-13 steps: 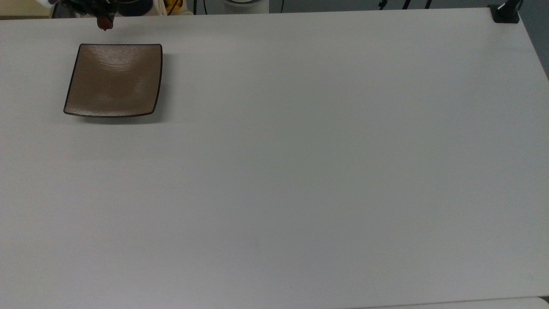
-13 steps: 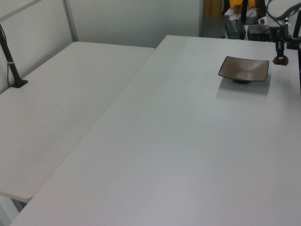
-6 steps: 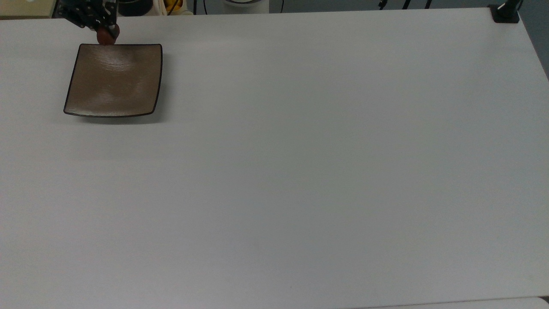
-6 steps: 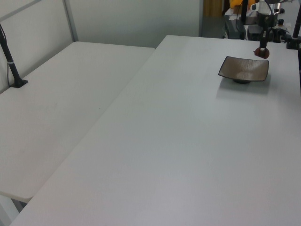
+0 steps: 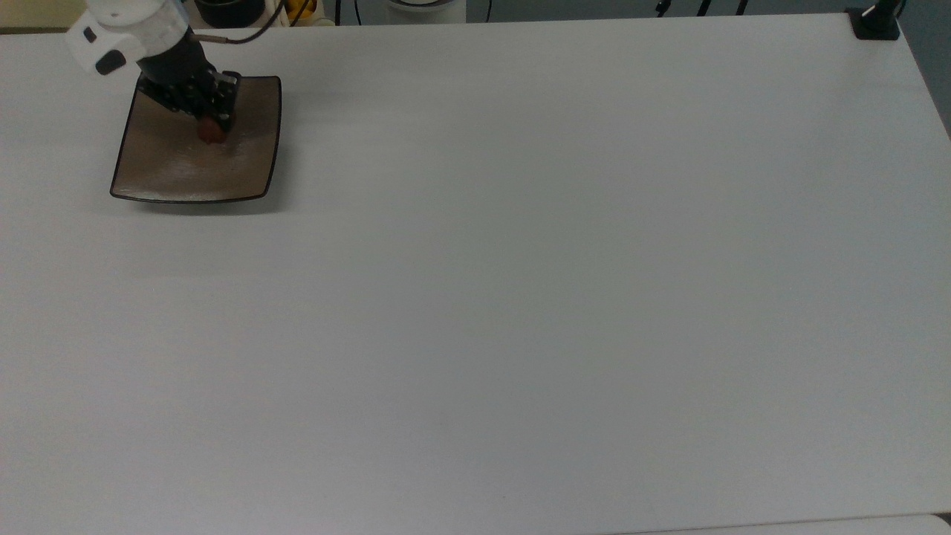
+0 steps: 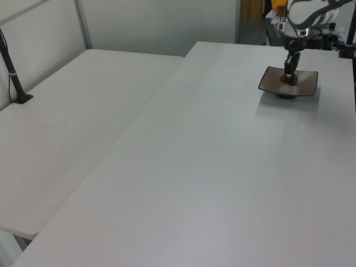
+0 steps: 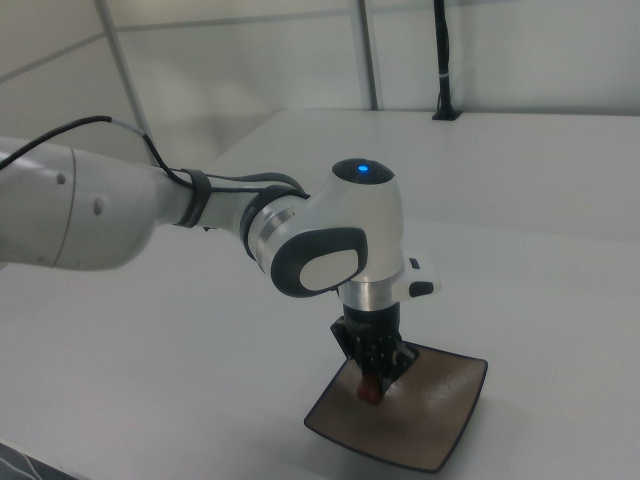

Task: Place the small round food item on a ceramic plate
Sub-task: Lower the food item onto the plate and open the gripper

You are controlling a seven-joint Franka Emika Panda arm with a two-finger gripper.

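A: Food item, small and dark red-brown, now sits low over the ceramic plate, far left of the top view, and the gripper is clamped on it from above.

B: Big change from a second ago. Back then it hung beyond the plate's far edge, over bare table. Half a second ago it was right at the rim. Now it's well inside, over the upper-middle of the dish.

A: And the arm has swung in with it. In the right view the white wrist stands upright above the plate, fingers pointing straight down, the red lump pinched at their tips.

B: Is it touching the glaze yet?

A: Can't tell for certain. In the left view the lump looks right down at the plate surface, with the gripper directly on top, but contact or a sliver of air, I won't call it.

B: So, for the task?

A: My read: the carry is done and this is the set-down. What's left is letting go and lifting clear. It's a rounded, glossy piece on a curved plate, so it might roll a little on release.

B: Everything to the right of the plate is plain white tabletop.
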